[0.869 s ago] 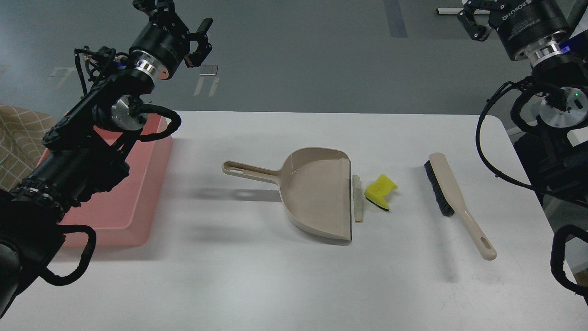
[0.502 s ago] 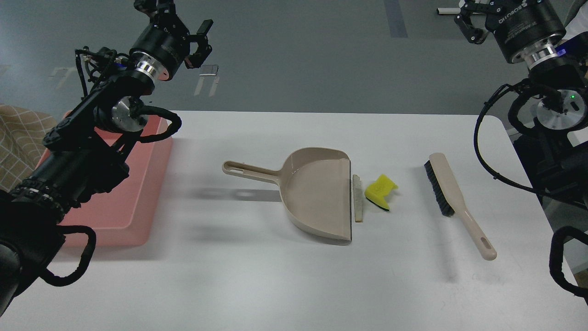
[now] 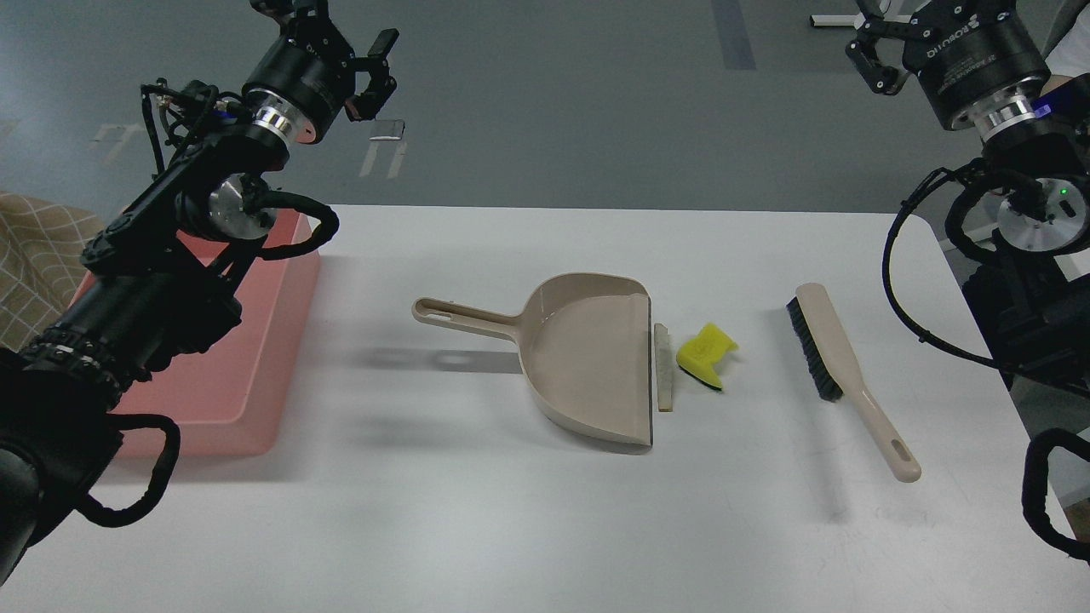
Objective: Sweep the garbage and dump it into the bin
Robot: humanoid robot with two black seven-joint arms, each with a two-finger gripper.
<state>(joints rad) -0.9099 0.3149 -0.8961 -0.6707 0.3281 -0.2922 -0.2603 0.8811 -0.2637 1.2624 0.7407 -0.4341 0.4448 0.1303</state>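
Desk: white, matte top, rounded far-right corner, fills lower two thirds of head view. Soft shadows on its surface fall toward the near side. Floor beyond far edge: grey, smooth, with a darker blue-grey stripe running away from the desk and pale tape marks at left. Beige fabric with white grid pattern at left edge.
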